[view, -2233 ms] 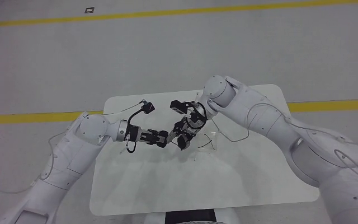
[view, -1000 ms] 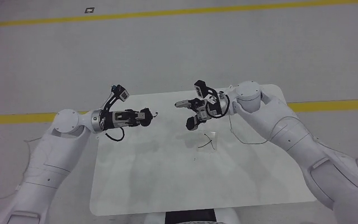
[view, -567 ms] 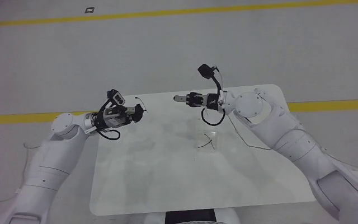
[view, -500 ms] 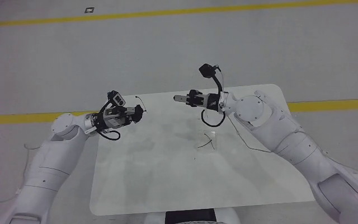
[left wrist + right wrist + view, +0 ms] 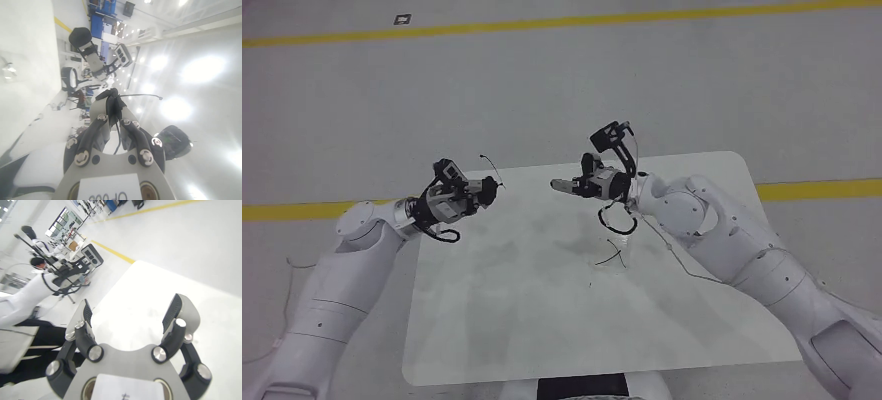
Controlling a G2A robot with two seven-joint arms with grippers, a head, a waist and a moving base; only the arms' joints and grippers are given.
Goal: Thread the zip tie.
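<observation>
Overhead view of a white table (image 5: 542,330) with two white robot arms held over its far edge, well apart from each other. The left gripper (image 5: 111,98) is above the far left corner of the table, and its jaws are pressed together on a thin black zip tie (image 5: 140,95). One stretch of the tie sticks out sideways into open air and ends in a small block, probably the locking head. The other stretch runs back between the fingers toward the wrist. The tie forms no closed loop, and neither end passes through the other. The right gripper (image 5: 132,308) is over the far middle of the table, pointing left toward the other gripper, with its jaws wide apart and nothing between them. A thin dark strand (image 5: 614,250) lies flat on the table right of centre, on the near side of the right gripper and touched by neither arm; whether it is a second tie is too small to tell. By the look of it, the threading itself is not yet done. The tie is picked up and firmly held, which is the first part. What remains is to bring the two grippers together, have the empty right one take a free end, and feed the tail through the head.
</observation>
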